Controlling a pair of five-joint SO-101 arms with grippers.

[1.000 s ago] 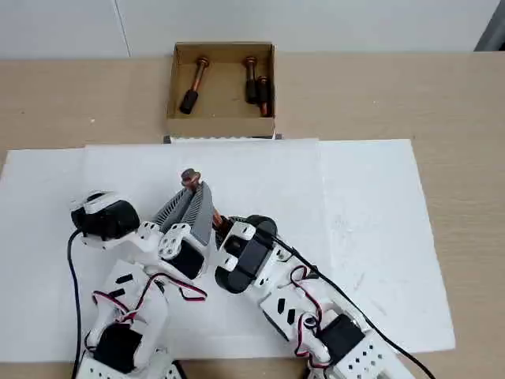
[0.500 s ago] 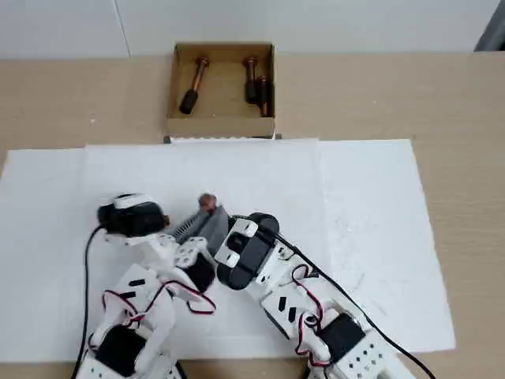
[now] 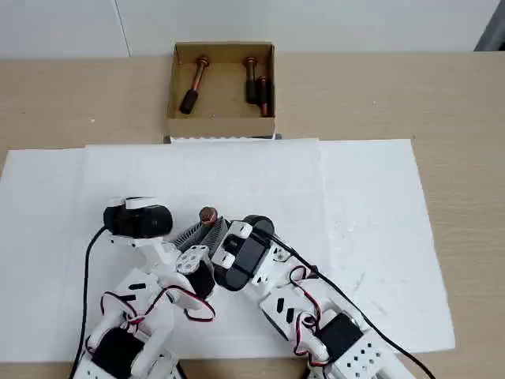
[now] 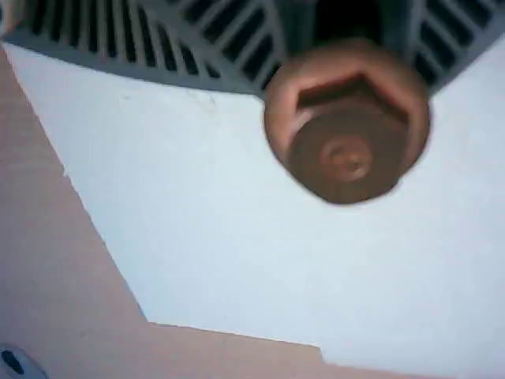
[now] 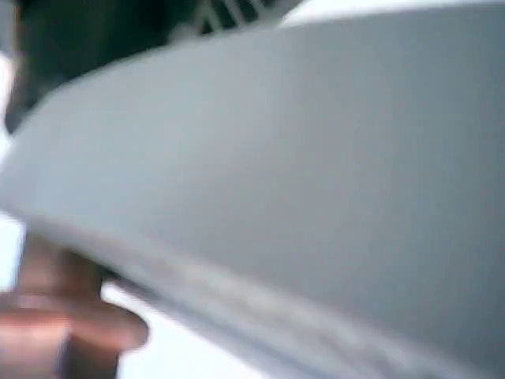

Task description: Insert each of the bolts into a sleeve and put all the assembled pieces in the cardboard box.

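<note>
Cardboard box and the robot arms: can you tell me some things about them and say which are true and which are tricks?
1. The cardboard box has three assembled pieces lying in it. True.
2. The box sits on the white paper. False: it sits on the bare wooden table, just past the paper's far edge.
3. The left gripper is holding a copper-coloured bolt. True.
4. That bolt is right above the box. False: it is above the white paper, well apart from the box.
</note>
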